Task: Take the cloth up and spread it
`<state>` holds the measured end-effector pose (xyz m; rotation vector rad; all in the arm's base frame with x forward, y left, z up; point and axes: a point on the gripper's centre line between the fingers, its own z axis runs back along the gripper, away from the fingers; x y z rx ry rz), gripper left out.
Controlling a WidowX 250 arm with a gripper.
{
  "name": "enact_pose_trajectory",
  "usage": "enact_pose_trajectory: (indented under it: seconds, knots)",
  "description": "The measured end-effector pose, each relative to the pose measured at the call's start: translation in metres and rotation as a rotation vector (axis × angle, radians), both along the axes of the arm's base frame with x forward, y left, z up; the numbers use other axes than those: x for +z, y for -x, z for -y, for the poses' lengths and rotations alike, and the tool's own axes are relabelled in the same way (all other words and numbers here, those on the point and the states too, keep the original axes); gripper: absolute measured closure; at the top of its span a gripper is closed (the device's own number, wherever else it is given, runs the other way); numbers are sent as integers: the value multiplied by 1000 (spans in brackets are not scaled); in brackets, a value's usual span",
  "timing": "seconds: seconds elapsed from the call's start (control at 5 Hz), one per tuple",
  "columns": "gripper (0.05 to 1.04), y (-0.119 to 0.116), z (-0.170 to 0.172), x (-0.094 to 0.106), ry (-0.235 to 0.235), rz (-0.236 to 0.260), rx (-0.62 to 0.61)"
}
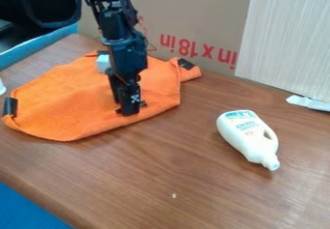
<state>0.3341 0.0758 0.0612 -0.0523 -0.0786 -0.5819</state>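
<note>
The black gripper [130, 111] hangs down over the right part of the orange cloth [71, 100], its tips low at the cloth near its front right edge. Whether the fingers hold any fabric cannot be made out. The cloth lies mostly flat on the wooden table, with a black patch at its left corner and another at its back right corner, where the fabric is folded. Part of the cloth behind the gripper is hidden by the arm.
A white bottle [248, 137] lies on its side on the table [161, 175], right of the cloth. Behind stands a cardboard box wall [187, 10] with a pale panel [283, 39] against it. A small white item [308, 102] is at the right edge.
</note>
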Motion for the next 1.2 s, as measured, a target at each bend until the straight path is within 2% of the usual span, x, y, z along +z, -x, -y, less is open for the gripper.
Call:
enact_pose_trajectory:
  seconds: [0.2,0.4,0.6,1.2]
  knots:
    - [718,-1,0,1,1,5,3]
    - [933,-1,1,0,6,8,6]
    - [1027,-1,2,0,12,7,2]
    - [1034,10,20,4,33,13,-55]
